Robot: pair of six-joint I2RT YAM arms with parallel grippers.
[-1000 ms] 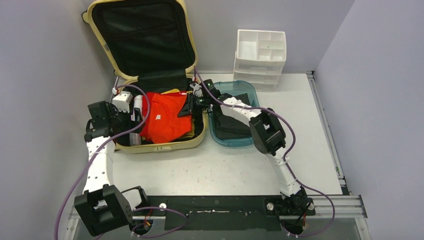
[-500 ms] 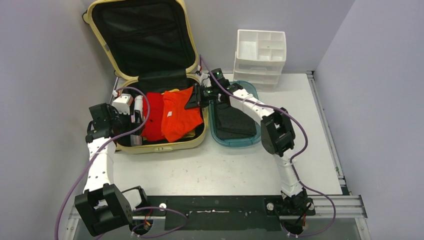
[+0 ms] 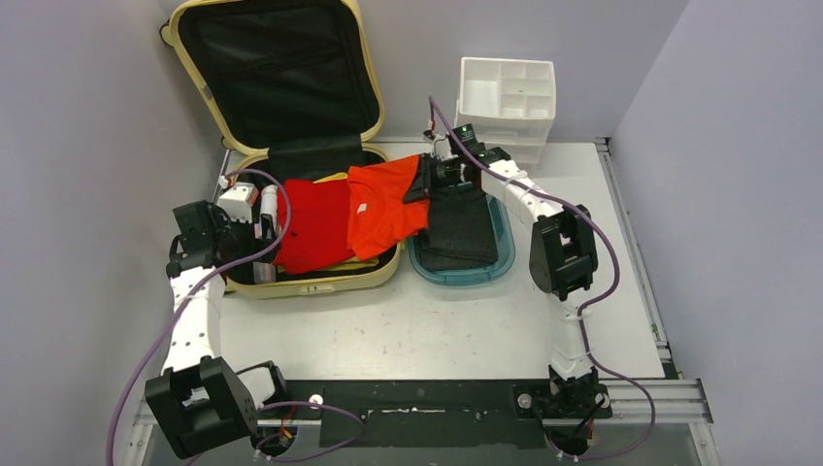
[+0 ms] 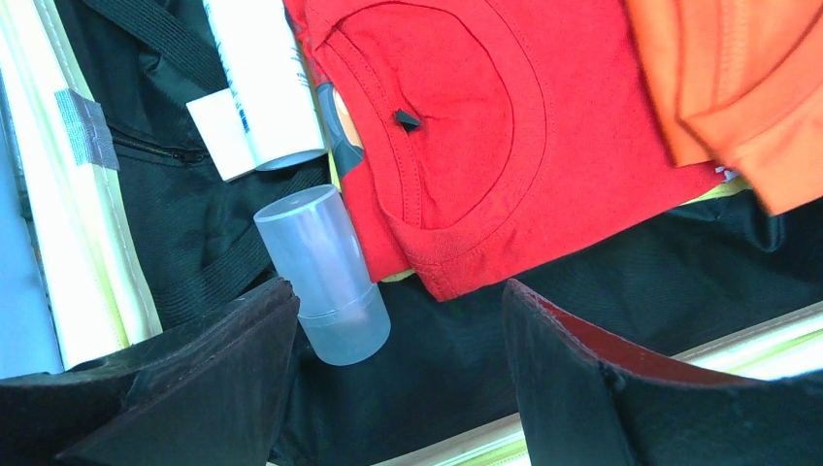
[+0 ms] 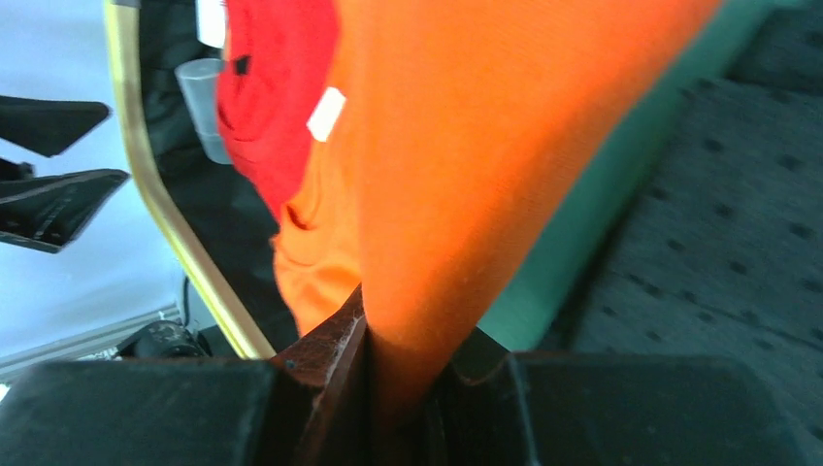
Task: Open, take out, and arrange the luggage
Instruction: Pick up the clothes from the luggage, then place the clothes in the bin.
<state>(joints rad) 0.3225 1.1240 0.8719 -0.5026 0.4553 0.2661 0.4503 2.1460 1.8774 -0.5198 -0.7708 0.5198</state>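
Note:
The pale-yellow luggage [image 3: 320,283] lies open at the back left, its lid [image 3: 275,68] leaning on the wall. Inside lie a red shirt [image 3: 315,223] [image 4: 466,116], a white tube [image 4: 260,87] and a clear blue bottle [image 4: 325,277]. My right gripper [image 3: 427,184] [image 5: 403,388] is shut on an orange shirt [image 3: 383,206] [image 5: 466,165] and holds it over the luggage's right rim and the teal tray [image 3: 464,275]. My left gripper [image 3: 260,228] [image 4: 398,379] is open above the luggage's left end, its left finger next to the blue bottle.
A dark folded garment [image 3: 464,233] [image 5: 718,223] lies in the teal tray. A white drawer organizer [image 3: 506,112] stands at the back, right of the luggage. Grey walls enclose the table on the left, back and right.
My right gripper has lifted the orange shirt off the red shirt and carried it right, from the luggage's middle to over its right rim and the tray. The left arm has not moved.

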